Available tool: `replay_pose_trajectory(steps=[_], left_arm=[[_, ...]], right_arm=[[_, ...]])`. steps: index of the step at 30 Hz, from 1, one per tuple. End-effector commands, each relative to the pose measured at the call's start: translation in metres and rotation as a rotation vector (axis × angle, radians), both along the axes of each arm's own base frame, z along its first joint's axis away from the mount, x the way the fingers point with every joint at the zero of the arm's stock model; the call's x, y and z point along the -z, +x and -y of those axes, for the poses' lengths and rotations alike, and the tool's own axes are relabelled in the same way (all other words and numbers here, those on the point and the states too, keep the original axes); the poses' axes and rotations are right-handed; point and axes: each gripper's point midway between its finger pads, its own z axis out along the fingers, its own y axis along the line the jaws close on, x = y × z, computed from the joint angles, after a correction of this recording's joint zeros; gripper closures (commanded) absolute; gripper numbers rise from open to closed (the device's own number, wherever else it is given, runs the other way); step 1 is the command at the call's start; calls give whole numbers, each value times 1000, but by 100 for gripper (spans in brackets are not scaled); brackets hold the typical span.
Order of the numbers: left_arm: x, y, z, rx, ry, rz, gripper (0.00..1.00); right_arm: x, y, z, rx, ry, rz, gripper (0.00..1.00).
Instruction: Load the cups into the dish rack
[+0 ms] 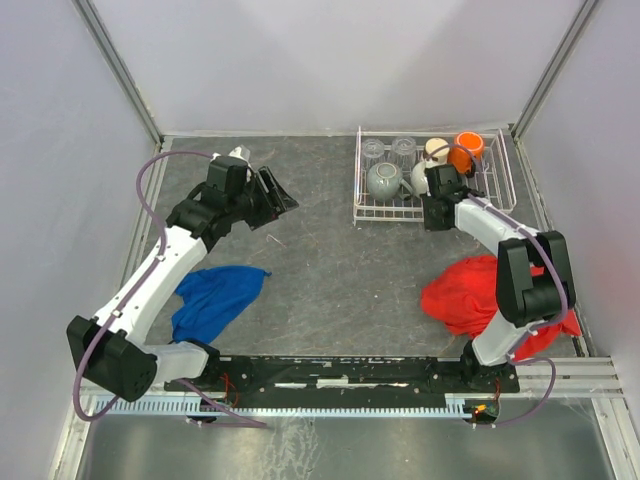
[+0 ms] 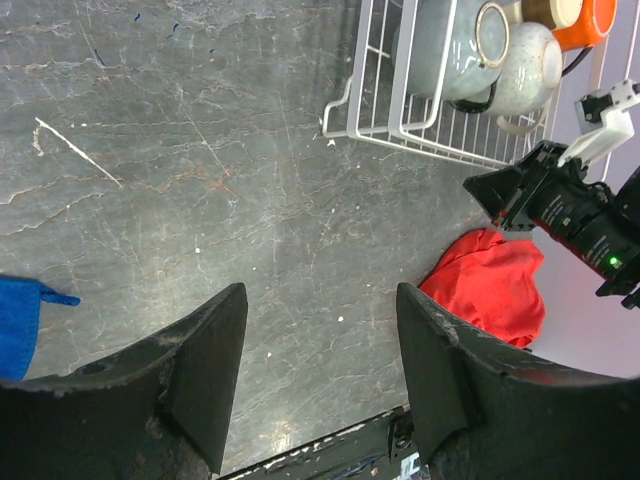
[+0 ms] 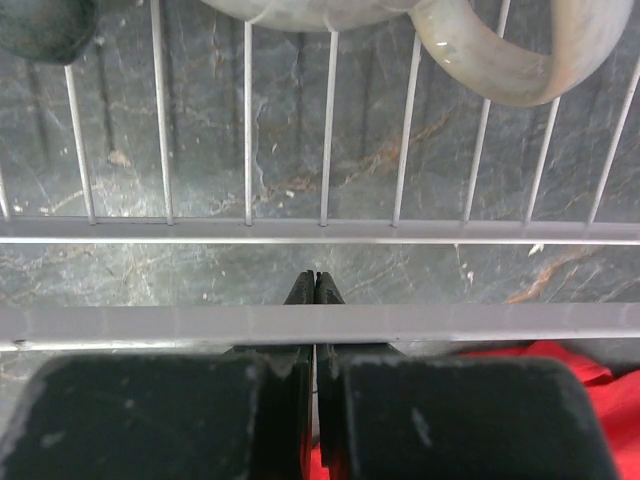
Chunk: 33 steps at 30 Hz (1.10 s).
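Note:
The white wire dish rack (image 1: 500, 195) stands at the back right. In it are two clear glass tumblers (image 1: 372, 150), a grey-green mug (image 1: 383, 180), a cream-white mug (image 1: 419, 178), a tan cup (image 1: 436, 149) and an orange mug (image 1: 467, 150). My right gripper (image 1: 433, 212) is at the rack's near edge. In the right wrist view it (image 3: 315, 285) is shut and empty, its tips just past the rack's rail (image 3: 150, 325), below the cream mug's handle (image 3: 500, 75). My left gripper (image 1: 275, 190) is open and empty above bare table, left of the rack (image 2: 400, 125).
A blue cloth (image 1: 215, 300) lies at the near left. A red cloth (image 1: 470, 295) lies beside the right arm's base and also shows in the left wrist view (image 2: 490, 290). Walls close the table at the back and sides.

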Motion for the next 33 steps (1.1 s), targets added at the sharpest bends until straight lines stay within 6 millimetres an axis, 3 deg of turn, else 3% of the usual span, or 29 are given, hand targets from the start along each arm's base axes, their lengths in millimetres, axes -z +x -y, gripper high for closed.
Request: replay_pose_trajectory(steps=[1, 8, 14, 15, 16, 17, 21, 25, 27, 30, 33], left_arm=[[-19, 10, -2, 15, 22, 69, 32], [-19, 17, -5, 5, 39, 76, 32], [-20, 20, -17, -11, 72, 98, 31], [-21, 21, -21, -14, 84, 110, 29], [-22, 21, -27, -21, 100, 120, 6], [-23, 21, -35, -43, 120, 128, 0], [-29, 24, -66, -113, 162, 169, 1], [-20, 31, -93, -166, 267, 159, 1], [-16, 36, -116, -240, 366, 172, 1], [-8, 41, -161, -446, 510, 189, 1], [7, 51, -168, -398, 602, 317, 1]], right_arm=[[-35, 55, 5, -1, -13, 169, 99], [-45, 61, 6, -14, 6, 188, 99], [-81, 43, 5, -22, 39, 246, 99], [-89, 39, 4, -18, 48, 262, 100], [-96, 34, 4, -20, 60, 277, 100], [-106, 29, 2, -23, 77, 297, 99], [-141, 7, -7, -72, 145, 402, 99], [-177, -17, -7, -83, 182, 531, 99], [-190, -27, -3, -72, 180, 560, 93], [-198, -40, 8, -46, 142, 563, 68], [-199, -48, 19, -20, 90, 550, 43]])
